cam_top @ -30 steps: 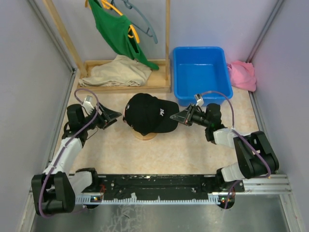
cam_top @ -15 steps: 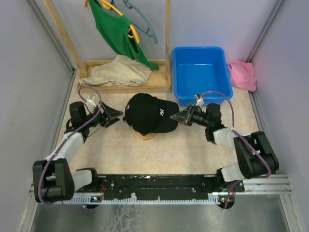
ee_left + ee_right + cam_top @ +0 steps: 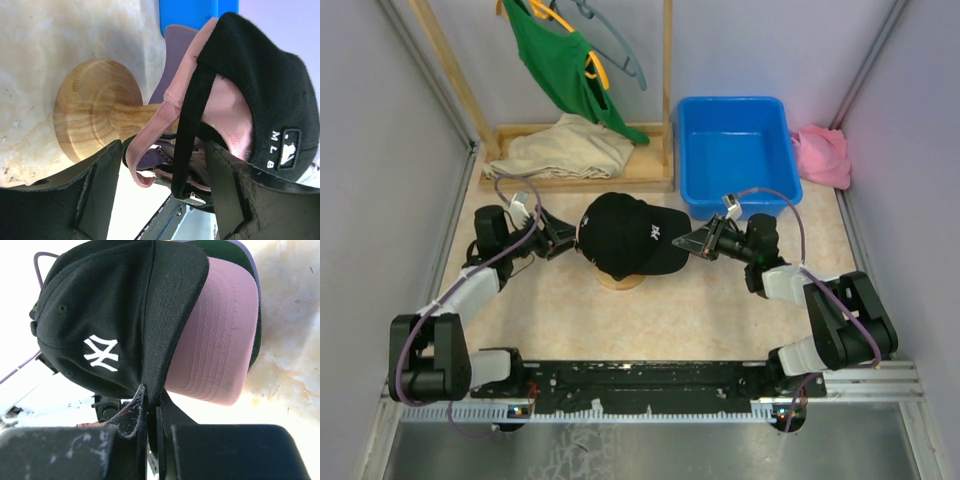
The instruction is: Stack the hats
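Note:
A black cap with a white logo tops a stack of hats on a round wooden stand mid-table. In the left wrist view its black back strap hangs over the pink cap and a lavender one beneath. My left gripper is open at the stack's back, its jaws on either side of the hanging straps. My right gripper is shut on the black cap's brim; the pink brim lies just under it.
A blue bin stands behind the stack on the right. A bright pink cloth lies beside it. A wooden rack at the back holds a green shirt over a beige cloth.
My left gripper has moved right, from apart from the stack to right at its back, jaws around the straps. The right gripper and the caps have not moved.

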